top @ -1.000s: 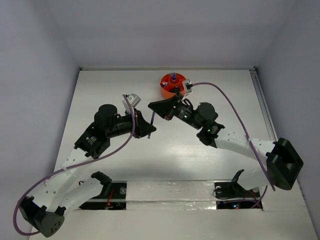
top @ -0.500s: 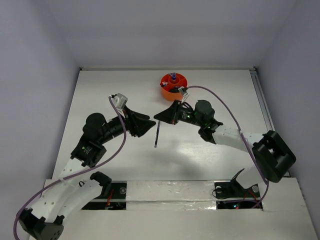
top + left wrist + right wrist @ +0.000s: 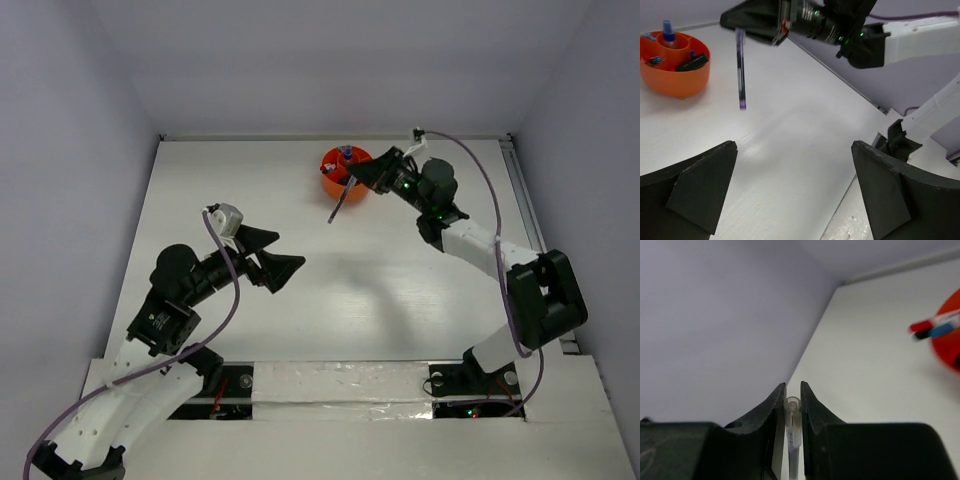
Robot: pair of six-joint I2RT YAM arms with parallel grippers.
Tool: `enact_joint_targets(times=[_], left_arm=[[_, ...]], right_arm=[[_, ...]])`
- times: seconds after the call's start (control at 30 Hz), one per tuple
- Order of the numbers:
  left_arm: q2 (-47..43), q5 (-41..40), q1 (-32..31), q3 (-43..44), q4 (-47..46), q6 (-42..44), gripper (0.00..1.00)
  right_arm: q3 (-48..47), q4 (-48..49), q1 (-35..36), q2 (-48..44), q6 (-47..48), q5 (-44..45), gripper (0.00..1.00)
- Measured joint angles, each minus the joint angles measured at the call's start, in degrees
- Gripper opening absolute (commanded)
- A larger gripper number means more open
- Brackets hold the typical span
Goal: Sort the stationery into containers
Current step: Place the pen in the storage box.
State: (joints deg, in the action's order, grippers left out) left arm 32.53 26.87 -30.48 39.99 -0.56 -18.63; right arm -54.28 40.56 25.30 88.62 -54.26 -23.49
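A: Start nearest the arm bases. What is the left tool (image 3: 288, 250) doing?

B: It hangs well to the near-left of the round orange plastic tub (image 3: 675, 82), jaws spread wide with nothing between them. I'd say it has no part in the step in hand.

A: And the stretch between it and the tub?

B: White surface (image 3: 400, 300). In the overhead view I see no loose stationery lying on it.

A: So what is left to sort?

B: One item, I judge. The right tool (image 3: 352, 180) is pinched narrow on the top end of a slim dark purple pen (image 3: 741, 70). The pen hangs steeply with its lower tip off the surface, just on the near side of the tub. It is beside the tub, not in it.

A: What is sorted already?

B: In the tub there is a blue-capped clear bottle (image 3: 668, 30) standing upright and a black piece (image 3: 692, 61) lying in one compartment. Red- and blue-tipped pens (image 3: 935, 325) poke out over the rim. I cannot tell which compartment the pen belongs in.

A: Room to move?

B: Plenty on the near side of the tub and on both flanks. Beyond the tub the surface soon ends at the pale back wall (image 3: 330, 70). The hanging tip probably needs lifting over the near rim rather than coming in from behind.
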Motion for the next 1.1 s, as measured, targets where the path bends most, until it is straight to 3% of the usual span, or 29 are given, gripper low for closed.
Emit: enact_joint_targets(times=[0.23, 0.47, 0.73, 1.1], left_arm=[[0.31, -7.76, 0.00, 0.00, 4.79, 3.37, 0.99], [0.11, -12.39, 0.24, 0.00, 6.88, 4.33, 0.99], [0.28, -14.12, 1.44, 0.00, 7.32, 4.68, 0.99], [1.09, -13.05, 4.00, 0.00, 7.30, 4.72, 0.99]], right_arm=[[-14.16, -8.92, -5.14, 3.28, 12.59, 10.60, 0.00], [-27.34, -17.25, -7.23, 14.01, 25.09, 19.87, 0.00], [-33.33, -23.26, -7.23, 22.56, 34.80, 25.29, 0.00], [-37.16, -23.87, -7.23, 27.06, 38.82, 26.53, 0.00]])
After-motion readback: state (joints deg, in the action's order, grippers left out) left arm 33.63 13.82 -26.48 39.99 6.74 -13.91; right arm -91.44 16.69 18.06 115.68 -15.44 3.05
